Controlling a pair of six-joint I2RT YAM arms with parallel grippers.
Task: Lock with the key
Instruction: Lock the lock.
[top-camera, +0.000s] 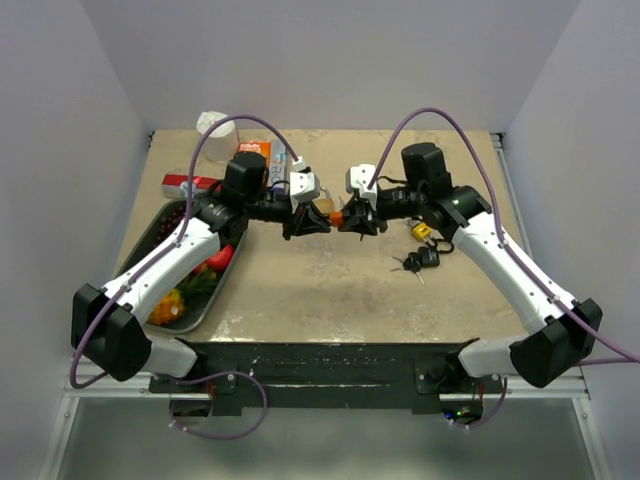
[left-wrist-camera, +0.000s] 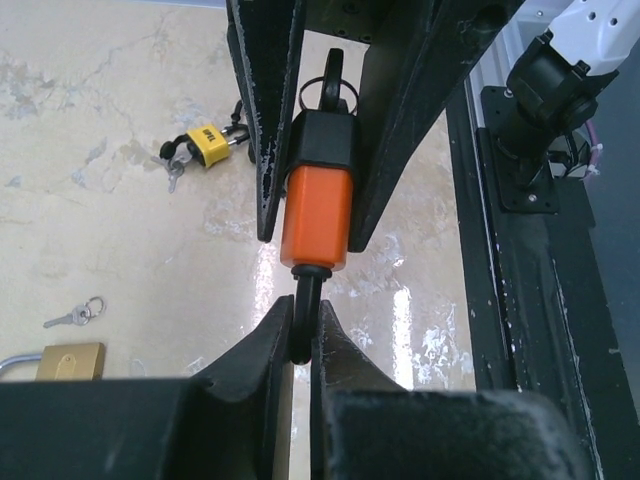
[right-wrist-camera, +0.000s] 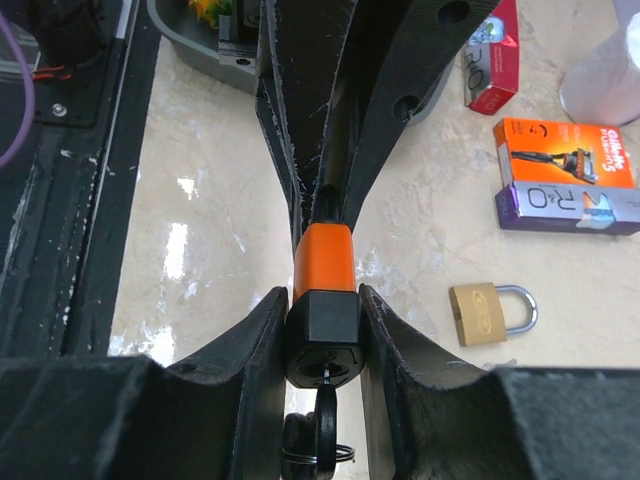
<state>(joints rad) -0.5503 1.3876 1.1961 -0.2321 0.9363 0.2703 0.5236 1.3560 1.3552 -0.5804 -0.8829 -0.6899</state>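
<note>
An orange padlock (top-camera: 337, 217) with a black base is held in the air between both grippers, above the table's middle. My left gripper (top-camera: 304, 222) is shut on its black shackle (left-wrist-camera: 305, 318); the gripper's fingertips meet at the bottom of the left wrist view (left-wrist-camera: 303, 325). My right gripper (top-camera: 358, 221) is shut on the padlock's black base (right-wrist-camera: 322, 322); it shows at the bottom of the right wrist view (right-wrist-camera: 322, 312). A black-headed key (right-wrist-camera: 326, 408) on a ring sticks in the keyhole of the base. The orange body (left-wrist-camera: 317, 218) lies between the two pairs of fingers.
A brass padlock (right-wrist-camera: 490, 312) lies on the table under the grippers, a loose key (left-wrist-camera: 75, 315) near it. A yellow padlock (top-camera: 421, 231) and a black padlock with keys (top-camera: 420, 260) lie to the right. A grey tray (top-camera: 150, 240) stands left; boxes (right-wrist-camera: 565, 140) and a white roll (top-camera: 215, 124) stand behind.
</note>
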